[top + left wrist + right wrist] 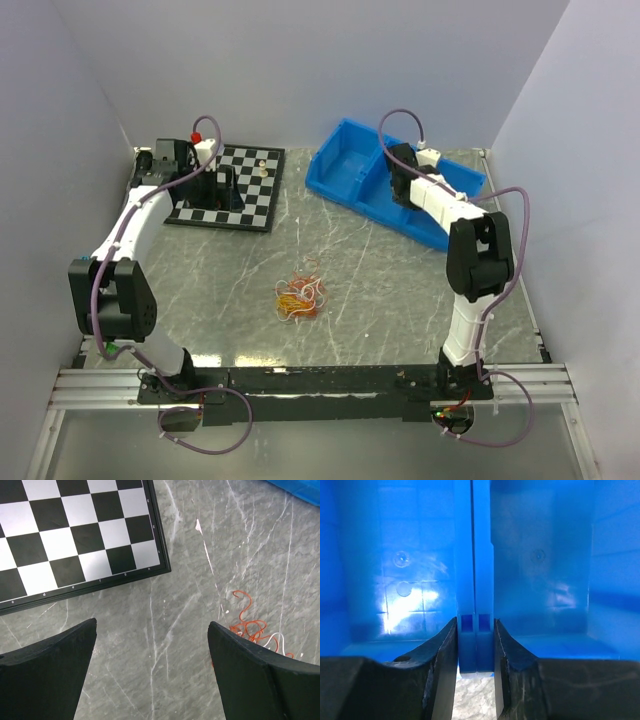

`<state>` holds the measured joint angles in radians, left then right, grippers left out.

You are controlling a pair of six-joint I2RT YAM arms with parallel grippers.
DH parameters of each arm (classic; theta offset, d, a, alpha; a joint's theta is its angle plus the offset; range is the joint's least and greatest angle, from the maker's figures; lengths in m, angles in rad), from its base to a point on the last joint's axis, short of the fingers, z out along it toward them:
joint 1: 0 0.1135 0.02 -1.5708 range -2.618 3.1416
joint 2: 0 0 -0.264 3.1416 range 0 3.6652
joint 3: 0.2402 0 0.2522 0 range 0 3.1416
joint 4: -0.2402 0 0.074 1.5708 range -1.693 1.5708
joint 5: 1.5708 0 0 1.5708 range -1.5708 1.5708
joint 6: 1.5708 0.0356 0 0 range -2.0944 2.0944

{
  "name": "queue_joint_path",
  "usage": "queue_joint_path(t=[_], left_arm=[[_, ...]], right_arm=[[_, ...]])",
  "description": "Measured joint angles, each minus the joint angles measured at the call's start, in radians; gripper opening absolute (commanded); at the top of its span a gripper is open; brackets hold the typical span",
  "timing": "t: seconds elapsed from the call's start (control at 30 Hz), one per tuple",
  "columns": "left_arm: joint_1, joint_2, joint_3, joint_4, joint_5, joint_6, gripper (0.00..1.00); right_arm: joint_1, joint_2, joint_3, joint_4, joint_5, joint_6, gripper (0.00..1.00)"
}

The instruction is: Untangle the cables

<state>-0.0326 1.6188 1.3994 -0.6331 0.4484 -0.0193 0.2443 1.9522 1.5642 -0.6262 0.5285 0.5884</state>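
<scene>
We start with the grey marbled table (400, 300), which fills the top view. At 1 o'clock from its middle sits a blue bin (345, 165) with 3 compartments split by 2 walls. At 11 o'clock lies a black-and-white chessboard (255, 200), flat on the table. A pale chess piece stands near its 1 o'clock corner.

The cables (301, 297) lie in 1 small loose knot of red-orange, yellow and white strands. The knot is just toward 6 o'clock of the table's middle, well apart from both bin and board. Nothing lies on or against the knot, and bare table surrounds it on every side. In the left wrist view, red-orange loops and a white strand of the cables (248, 625) show at 4 o'clock, partly hidden behind 1 dark finger.

The left arm (135, 225) stretches from its base toward 12 o'clock and bends over the chessboard. The left gripper (151, 625) hangs above bare table beside the board's edge, its fingers spread wide with nothing between them.

The right arm (470, 250) rises, folds at the elbow and reaches toward 11 o'clock over the bin. The right gripper (475, 621) points down into it. Its 2 fingers pinch one of the inner walls.
</scene>
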Motion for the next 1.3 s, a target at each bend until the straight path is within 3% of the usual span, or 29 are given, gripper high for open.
queue_joint_path(t=[0.23,0.53,0.8,0.97,1.03,1.1,1.17,1.3], left_arm=[[-0.002,-0.054,-0.042,-0.001,-0.024,0.046,0.97],[-0.005,-0.130,-0.086,-0.004,-0.055,0.108,0.97],[-0.013,-0.147,-0.121,-0.027,-0.053,0.157,0.97],[-0.020,-0.178,-0.144,-0.031,-0.046,0.167,0.97],[-0.031,-0.198,-0.154,-0.033,-0.046,0.173,0.97],[-0.048,-0.212,-0.162,-0.033,-0.046,0.176,0.97],[-0.075,-0.230,-0.178,-0.034,-0.048,0.181,0.97],[-0.136,-0.262,-0.211,-0.040,-0.054,0.183,0.97]], right_arm=[[0.101,-0.142,-0.236,0.135,0.082,0.079,0.00],[0.257,-0.364,-0.516,0.186,0.130,0.133,0.00],[0.420,-0.602,-0.741,0.216,0.093,0.087,0.00],[0.494,-0.669,-0.781,0.184,0.065,0.076,0.01],[0.504,-0.681,-0.788,0.175,0.063,0.082,0.13],[0.506,-0.690,-0.793,0.169,0.061,0.091,0.39],[0.510,-0.698,-0.795,0.160,0.061,0.102,0.55],[0.550,-0.736,-0.816,0.085,0.049,0.132,0.68]])
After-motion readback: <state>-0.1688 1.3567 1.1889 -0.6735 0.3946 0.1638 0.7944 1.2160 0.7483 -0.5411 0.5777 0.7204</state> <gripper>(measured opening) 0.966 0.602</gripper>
